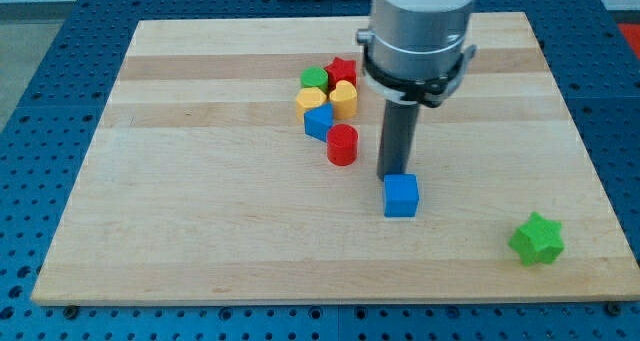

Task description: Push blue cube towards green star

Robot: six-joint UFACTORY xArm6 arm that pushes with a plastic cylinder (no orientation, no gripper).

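Wooden board (200, 231) fills most of the frame, on a blue perforated table (30, 181) that shows at the edges. Cluster just left of centre in the upper half, packed tight so shapes are hard to read: green block (315, 78) at its upper left, partly cut by neighbours, shape unclear; red star (343, 71) beside it toward the right, lower points hidden; two yellow blocks below, one a rough heart shape (312, 100), the other (344, 99) rounded, exact form unclear; a small blue block (318, 121) under them, top edge in plain view. Red cylinder (342, 144) upright, just below the cluster at its lower right, seems to touch the small blue block, cannot be sure. Arm comes straight down from the top centre-right, grey body (418, 21) cut off by the frame top, dark rod vertical beneath it. No jaws on this arm, nothing held, only the rod. My tip (398, 174) sits just behind the blue cube (401, 195), touching or nearly so; the very end is hidden by the cube. Blue cube lies just right of centre, lower half. Green star (537, 238) lower right, well apart from the cube, near the board's lower right corner.
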